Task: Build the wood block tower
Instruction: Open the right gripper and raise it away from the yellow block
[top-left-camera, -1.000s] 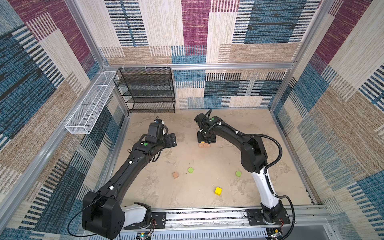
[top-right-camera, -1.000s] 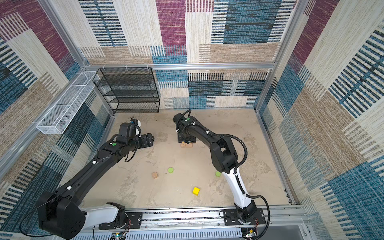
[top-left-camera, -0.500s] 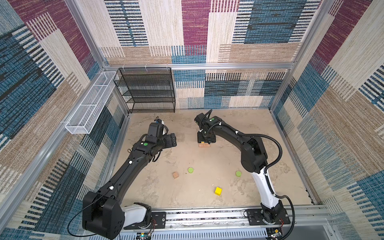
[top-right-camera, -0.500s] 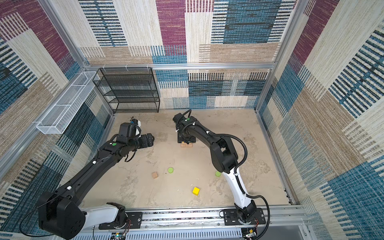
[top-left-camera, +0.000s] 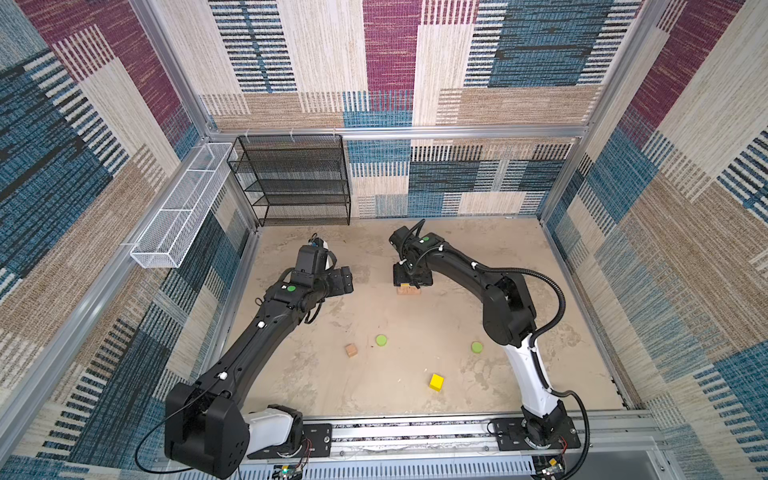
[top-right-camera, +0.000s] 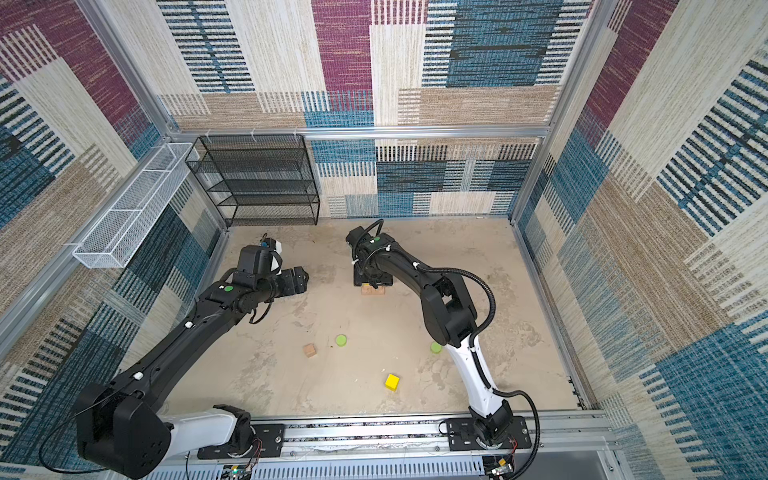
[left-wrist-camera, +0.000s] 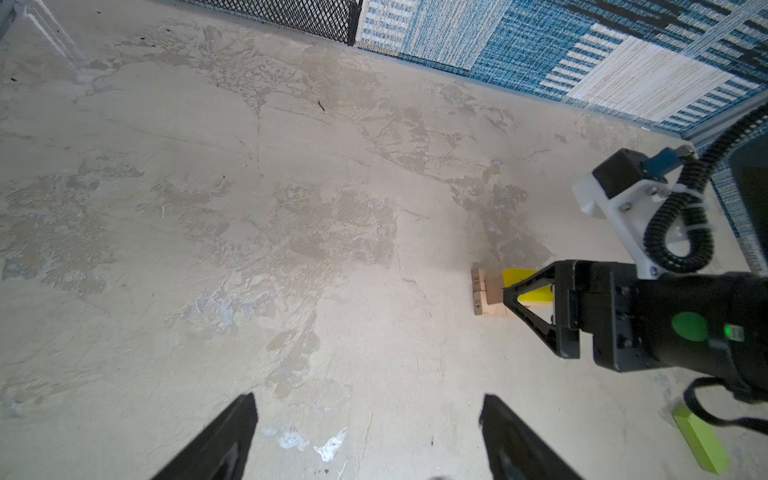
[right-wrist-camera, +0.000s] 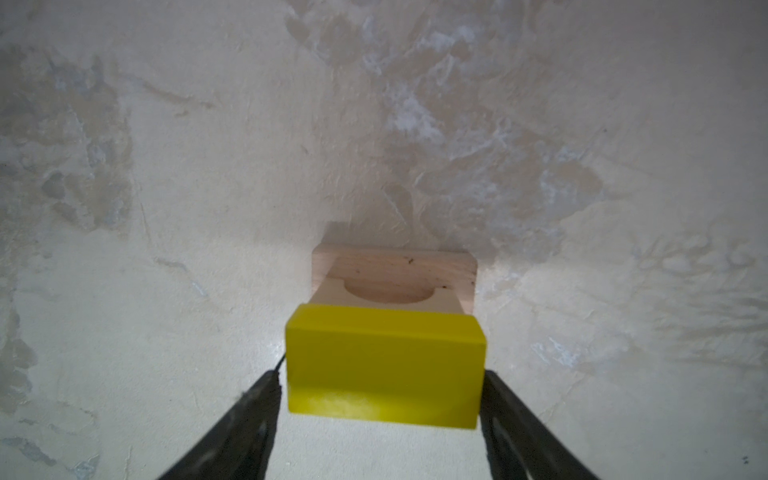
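The right gripper (right-wrist-camera: 380, 372) stands low over the started wood block tower (left-wrist-camera: 487, 296), a yellow bar (right-wrist-camera: 384, 353) lying crosswise between its fingers. Each finger sits at one short end of the bar. Whether they press it or have just let go cannot be told. Just past the fingertips and under the bar lie a pale notched tan block (right-wrist-camera: 388, 296) and a tan bar (right-wrist-camera: 395, 262).

The left gripper (left-wrist-camera: 368, 398) is spread wide and holds nothing, and the tower is well off to its side. A lime green bar (left-wrist-camera: 700, 441) lies on the floor under the right arm.

Far behind both grippers, toward the arm bases, lie a tan cube (top-left-camera: 351, 350), two lime green discs (top-left-camera: 381, 340) (top-left-camera: 477, 347) and a yellow cube (top-left-camera: 436, 382).

The pieces look like light, stiff painted wood, likely smooth enough to slip. Bars are probably best pinched across flat opposite faces. The thin discs would need a pinch across the rim.

The black mesh rack (top-left-camera: 291, 178) and the white wire basket (top-left-camera: 178, 216) show no blocks inside.
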